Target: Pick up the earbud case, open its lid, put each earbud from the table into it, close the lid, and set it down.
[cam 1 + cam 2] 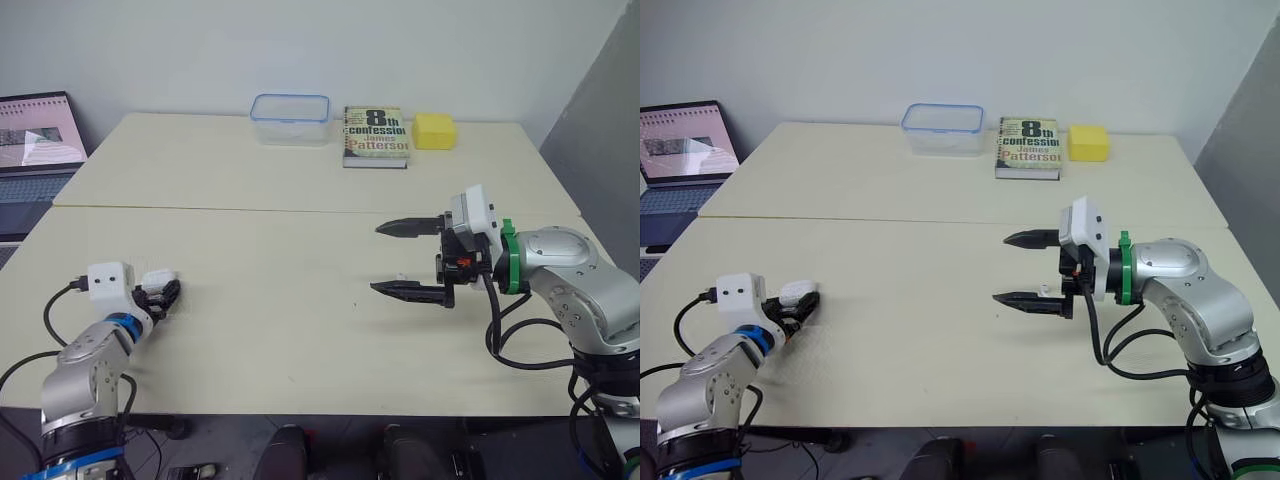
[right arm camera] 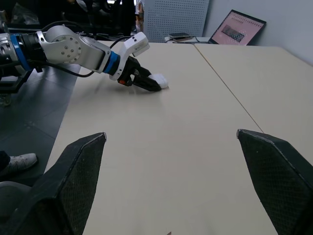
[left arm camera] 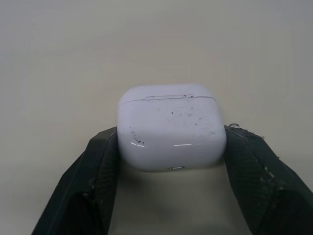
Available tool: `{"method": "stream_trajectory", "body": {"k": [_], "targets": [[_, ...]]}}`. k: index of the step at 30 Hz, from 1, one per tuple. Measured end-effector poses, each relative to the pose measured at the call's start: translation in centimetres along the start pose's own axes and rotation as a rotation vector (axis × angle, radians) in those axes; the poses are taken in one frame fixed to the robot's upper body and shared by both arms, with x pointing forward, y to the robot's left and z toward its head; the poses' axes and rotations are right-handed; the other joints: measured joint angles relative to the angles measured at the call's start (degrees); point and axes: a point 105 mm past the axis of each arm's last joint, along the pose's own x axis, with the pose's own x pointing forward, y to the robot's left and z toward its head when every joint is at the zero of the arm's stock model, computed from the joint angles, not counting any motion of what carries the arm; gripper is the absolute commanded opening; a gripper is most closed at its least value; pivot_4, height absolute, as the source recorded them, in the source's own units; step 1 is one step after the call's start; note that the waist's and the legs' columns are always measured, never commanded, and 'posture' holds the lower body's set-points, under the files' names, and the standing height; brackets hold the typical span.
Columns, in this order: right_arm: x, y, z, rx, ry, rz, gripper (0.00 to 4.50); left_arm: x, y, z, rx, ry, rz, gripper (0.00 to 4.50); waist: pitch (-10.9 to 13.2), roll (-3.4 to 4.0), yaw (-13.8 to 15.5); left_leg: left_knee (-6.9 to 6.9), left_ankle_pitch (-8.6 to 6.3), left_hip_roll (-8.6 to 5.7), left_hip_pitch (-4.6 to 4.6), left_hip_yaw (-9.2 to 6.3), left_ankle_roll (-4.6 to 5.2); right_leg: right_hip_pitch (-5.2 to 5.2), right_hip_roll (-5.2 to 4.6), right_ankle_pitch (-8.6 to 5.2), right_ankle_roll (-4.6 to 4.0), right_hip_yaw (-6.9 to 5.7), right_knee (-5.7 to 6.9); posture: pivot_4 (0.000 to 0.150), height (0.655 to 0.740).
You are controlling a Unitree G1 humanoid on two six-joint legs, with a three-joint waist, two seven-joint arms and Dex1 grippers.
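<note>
Across the pale table (image 1: 300, 330), an open laptop (image 1: 35, 150) sits off the far left edge. Along the far edge, a paperback book (image 1: 376, 136) lies between a clear lidded container (image 1: 290, 118) and a yellow sponge (image 1: 435, 131). On the right side, the right gripper (image 1: 378, 259) hangs above the tabletop. Its two black fingers are spread wide with nothing between them, and they point toward the robot's left. At the near left corner, the left gripper (image 1: 165, 293) reaches low over the surface, its fingers (image 3: 100, 166) pressed against opposite sides of the white earbud case (image 3: 171, 127). That case has its lid down and lies well apart from the right gripper. Whether it rests on the table or sits just above it cannot be told.
</note>
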Motion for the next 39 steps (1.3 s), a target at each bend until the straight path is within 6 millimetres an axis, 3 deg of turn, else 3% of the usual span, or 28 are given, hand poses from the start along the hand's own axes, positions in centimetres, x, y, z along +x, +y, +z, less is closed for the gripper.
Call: {"method": "stream_trajectory", "body": {"k": [6, 9, 11, 16, 23, 27, 39], "targets": [[-0.3, 0.1, -0.1, -0.002, 0.017, -0.008, 4.5, -0.3, 0.2, 0.1, 0.039, 0.026, -0.042, 2.75, 0.0, 0.0, 0.0, -0.01, 0.0, 0.02, 0.0, 0.02, 0.0, -0.01, -0.01, 0.0, 0.0, 0.01, -0.03, 0.15, 0.74], [-1.1, 0.0, -0.6, 0.022, 0.049, -0.032, 4.5, -0.9, -1.1, -0.3, 0.103, 0.025, -0.155, 2.75, 0.0, 0.01, 0.0, -0.04, 0.0, 0.0, -0.05, 0.06, 0.0, -0.03, -0.14, -0.01, -0.01, 0.03, -0.08, 0.15, 0.74], [-1.6, 0.1, -0.9, 0.046, 0.067, -0.045, 4.5, -1.4, -3.6, -0.7, 0.168, 0.022, -0.298, 2.75, 0.0, 0.01, 0.3, -0.03, 0.0, -0.06, -0.09, 0.07, 0.0, -0.03, -0.24, -0.01, -0.01, 0.01, -0.14, 0.15, 0.74], [-1.7, 1.4, -2.1, 0.145, 0.106, -0.048, 4.5, -4.7, -13.4, -2.8, 0.396, -0.039, -0.864, 2.75, 0.0, 0.0, 0.8, -0.01, 0.0, 0.01, -0.15, 0.2, 0.0, -0.07, -0.36, 0.02, -0.23, 0.09, -0.3, 0.15, 0.74], [-0.1, 3.4, -4.8, 0.522, 0.188, -0.065, 4.5, -7.9, -20.6, -0.8, 0.615, -0.366, -1.222, 2.75, 0.0, 0.0, 0.6, -0.02, 0.0, 0.08, -0.12, 0.18, 0.01, -0.09, -0.11, 0.14, -0.32, 0.01, -0.25, 0.15, 0.74], [1.3, 5.1, -5.2, 0.702, 0.177, -0.01, 4.5, -8.7, -22.5, 0.0, 0.675, -0.498, -1.297, 2.75, 0.0, 0.0, 0.6, -0.02, -0.01, 0.04, -0.15, 0.18, 0.02, -0.11, 0.24, 0.14, -0.3, 0.04, -0.27, 0.15, 0.74], [3.5, 5.3, -5.4, 0.894, 0.136, -0.018, 4.5, -9.3, -23.0, 0.6, 0.746, -0.636, -1.313, 2.75, 0.0, 0.02, 0.0, -0.02, -0.02, 0.18, -0.14, 0.05, 0.04, -0.11, 0.57, 0.15, -0.3, 0.07, -0.22, 0.15, 0.74]]}}
